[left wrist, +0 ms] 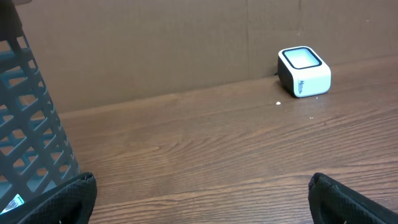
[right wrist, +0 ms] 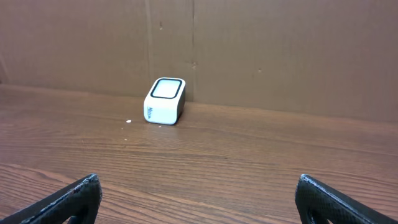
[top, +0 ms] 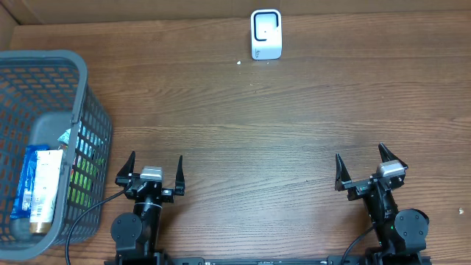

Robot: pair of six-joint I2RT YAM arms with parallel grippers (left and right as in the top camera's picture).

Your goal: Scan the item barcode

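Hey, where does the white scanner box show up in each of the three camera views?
Overhead: the scanner is at the top, just right of centre, against the cardboard wall.
Left wrist: the scanner is at the upper right, by the wall.
Right wrist: the scanner is left of centre, at the wall's foot.
Shared landmark: a small white speck on the table near the scanner shows in all three.

You had a mock shop checkout before you: a wooden table (top: 294, 132) walled in cardboard (right wrist: 280, 50), a white barcode scanner (top: 266, 34), a grey shopping basket (top: 44, 56).
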